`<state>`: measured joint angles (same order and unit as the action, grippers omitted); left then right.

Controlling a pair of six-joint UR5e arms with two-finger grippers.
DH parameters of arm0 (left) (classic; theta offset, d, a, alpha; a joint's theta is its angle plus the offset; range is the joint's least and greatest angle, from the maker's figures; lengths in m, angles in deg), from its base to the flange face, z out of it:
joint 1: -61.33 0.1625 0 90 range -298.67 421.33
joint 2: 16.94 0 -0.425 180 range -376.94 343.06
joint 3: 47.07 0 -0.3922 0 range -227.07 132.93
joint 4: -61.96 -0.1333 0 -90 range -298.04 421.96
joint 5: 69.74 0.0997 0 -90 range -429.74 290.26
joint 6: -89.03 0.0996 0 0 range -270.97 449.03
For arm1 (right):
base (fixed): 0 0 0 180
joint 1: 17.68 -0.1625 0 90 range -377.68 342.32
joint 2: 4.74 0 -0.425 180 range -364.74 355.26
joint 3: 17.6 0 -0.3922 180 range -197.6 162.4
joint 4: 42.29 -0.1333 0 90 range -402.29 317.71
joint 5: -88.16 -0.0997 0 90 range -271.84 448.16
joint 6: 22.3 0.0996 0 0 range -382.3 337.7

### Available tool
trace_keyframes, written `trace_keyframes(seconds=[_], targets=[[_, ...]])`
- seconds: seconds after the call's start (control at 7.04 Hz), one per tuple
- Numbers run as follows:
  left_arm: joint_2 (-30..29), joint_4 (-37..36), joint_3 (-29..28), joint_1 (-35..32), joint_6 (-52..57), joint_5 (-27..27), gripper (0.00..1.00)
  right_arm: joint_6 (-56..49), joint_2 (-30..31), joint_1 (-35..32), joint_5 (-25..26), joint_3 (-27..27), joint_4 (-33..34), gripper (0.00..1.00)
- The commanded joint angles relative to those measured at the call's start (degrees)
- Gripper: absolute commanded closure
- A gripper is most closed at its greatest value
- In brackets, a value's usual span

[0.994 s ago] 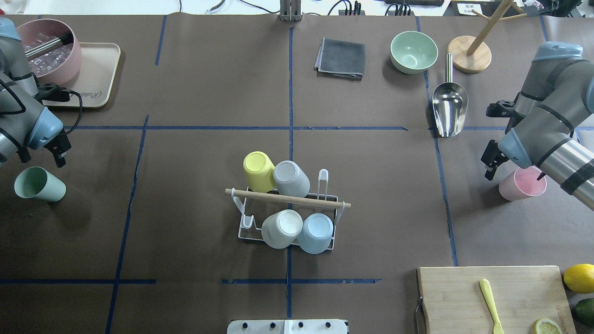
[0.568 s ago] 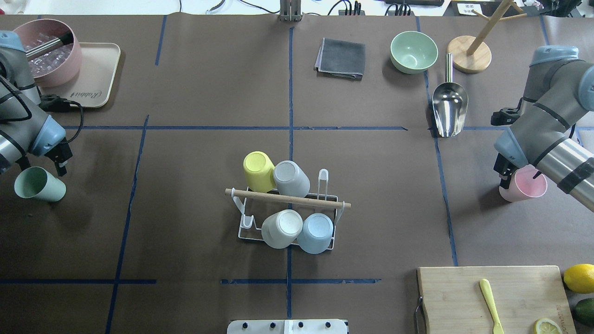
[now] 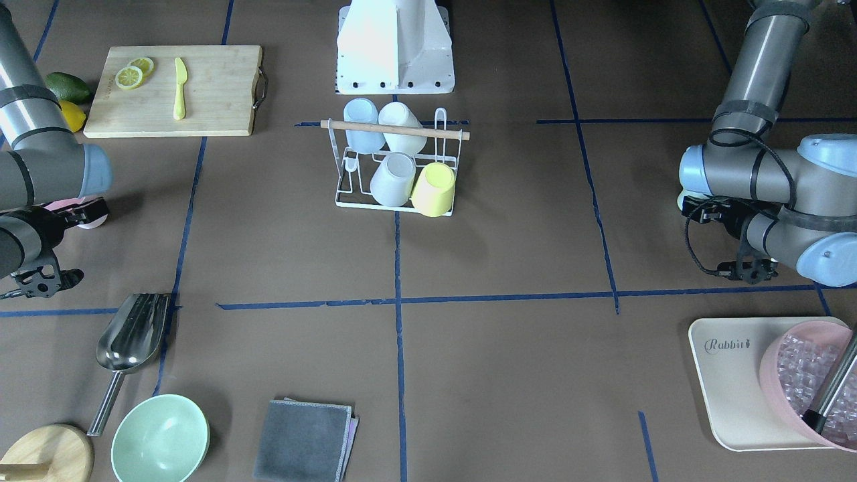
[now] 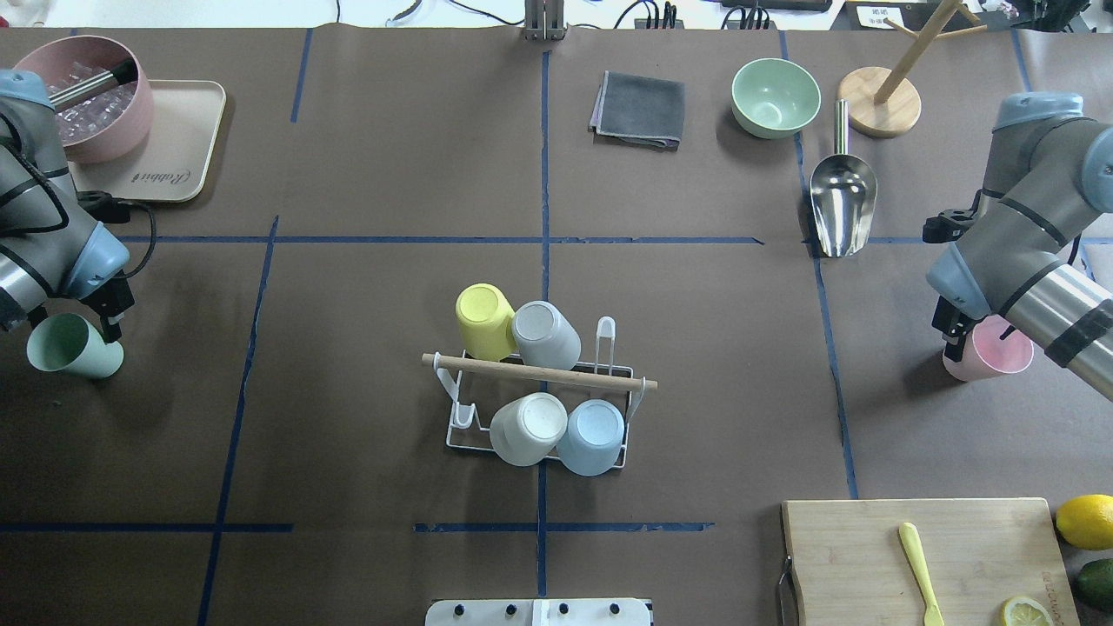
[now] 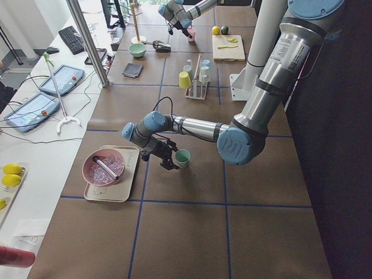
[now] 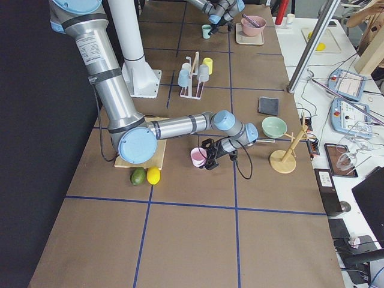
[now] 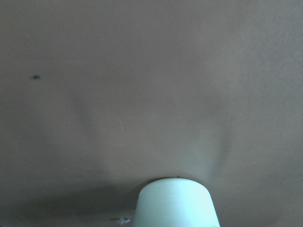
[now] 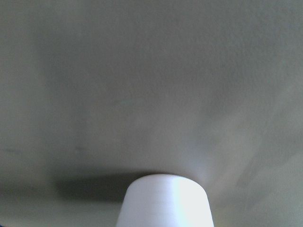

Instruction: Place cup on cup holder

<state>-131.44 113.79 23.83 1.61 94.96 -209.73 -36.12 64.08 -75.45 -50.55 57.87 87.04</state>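
The white wire cup holder [image 4: 459, 428] with a wooden rod handle [image 4: 539, 372] stands mid-table and carries several upturned cups; it also shows in the front view [image 3: 395, 129]. A green cup [image 4: 74, 348] stands at the far left, with my left gripper [image 4: 83, 326] low over it, one dark finger [image 4: 111, 323] beside it. A pink cup [image 4: 991, 352] stands at the far right, with my right gripper [image 4: 981, 337] straddling it. Both grippers look open. Each wrist view shows only a cup end, in the left [image 7: 175, 203] and the right [image 8: 165, 201].
A tray [image 4: 178, 143] with a pink bowl of ice [image 4: 91, 96] sits back left. A grey cloth [image 4: 639, 109], green bowl [image 4: 774, 96], metal scoop [image 4: 842, 204] and wooden stand [image 4: 880, 103] lie at the back. A cutting board [image 4: 922, 556] is front right.
Both grippers have come a little further in over their cups. The left one moved toward the green cup. The right one moved onto the pink cup, which shifted slightly right.
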Motion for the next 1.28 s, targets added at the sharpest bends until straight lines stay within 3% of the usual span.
trace_keyframes(seconds=[0.0, 0.28, 0.57, 0.71, 0.85, 1.14], targets=[[0.07, -0.33, 0.12, 0.13, 0.04, 0.16, 0.00, -0.15, 0.00, 0.65, -0.24, -0.94, -0.40, 0.00], [0.25, -0.33, 0.04, 1.53, 0.04, 0.16, 0.00, -0.15, -0.26, 1.17, -0.25, -2.34, -0.57, 0.03], [0.25, -0.42, 0.04, 2.41, -0.05, 0.07, 0.00, -0.07, -0.70, 1.27, -0.51, -2.26, -0.49, 0.65], [0.25, -1.90, 0.21, 2.51, 0.04, 0.07, 0.00, 0.02, -0.70, 1.27, -0.16, -2.26, -0.40, 0.82], [0.25, -2.26, 0.30, 2.59, 0.13, 0.16, 0.00, 0.02, -0.79, 1.18, -0.07, -2.17, -0.31, 0.92], [1.82, -2.26, 1.00, 2.51, 0.13, 0.16, 0.03, -0.15, -0.96, -1.27, 0.28, -1.65, -0.40, 0.97]])
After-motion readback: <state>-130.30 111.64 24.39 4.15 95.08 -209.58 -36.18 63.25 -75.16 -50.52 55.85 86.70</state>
